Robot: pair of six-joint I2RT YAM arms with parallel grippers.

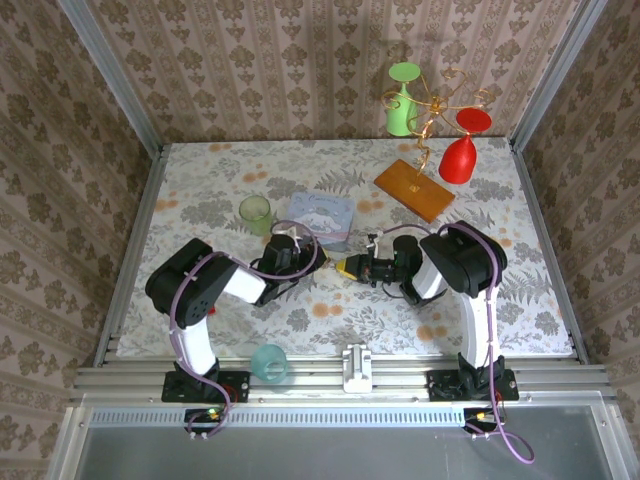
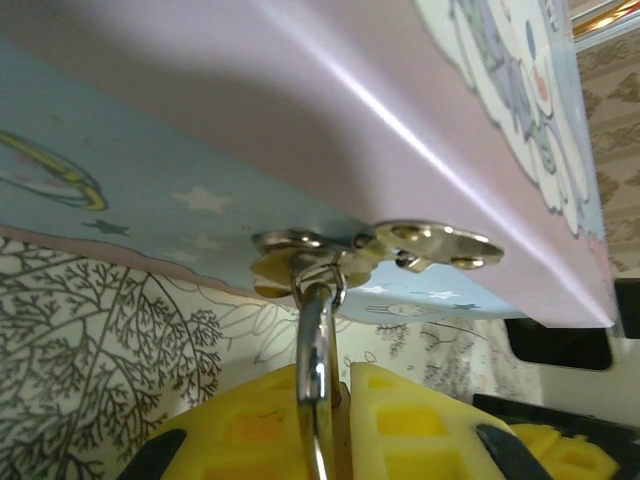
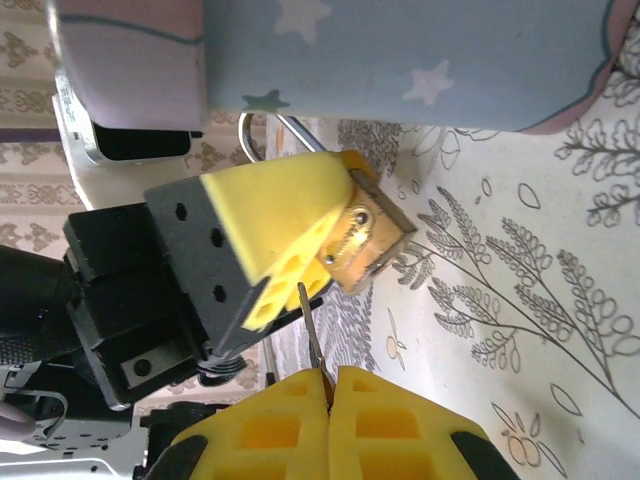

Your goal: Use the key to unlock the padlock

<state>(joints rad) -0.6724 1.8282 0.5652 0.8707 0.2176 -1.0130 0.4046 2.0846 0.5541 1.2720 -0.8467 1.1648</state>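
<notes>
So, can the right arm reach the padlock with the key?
Probably yes. The left gripper holds the padlock, its brass end bare, and the key in the right gripper points near it, nothing between.

left arm (image 1: 205, 290): black joint housings, white links, purple cable (image 1: 176, 318) looped alongside | right arm (image 1: 460, 265): same black-and-white build, purple cable trailing past its black base (image 1: 462, 383) | left hand (image 2: 335, 395): yellow fingers (image 2: 400, 415) with square recessed pockets, black block body with round holes | right hand (image 3: 328, 400): matching yellow fingers, black corner pieces
</notes>
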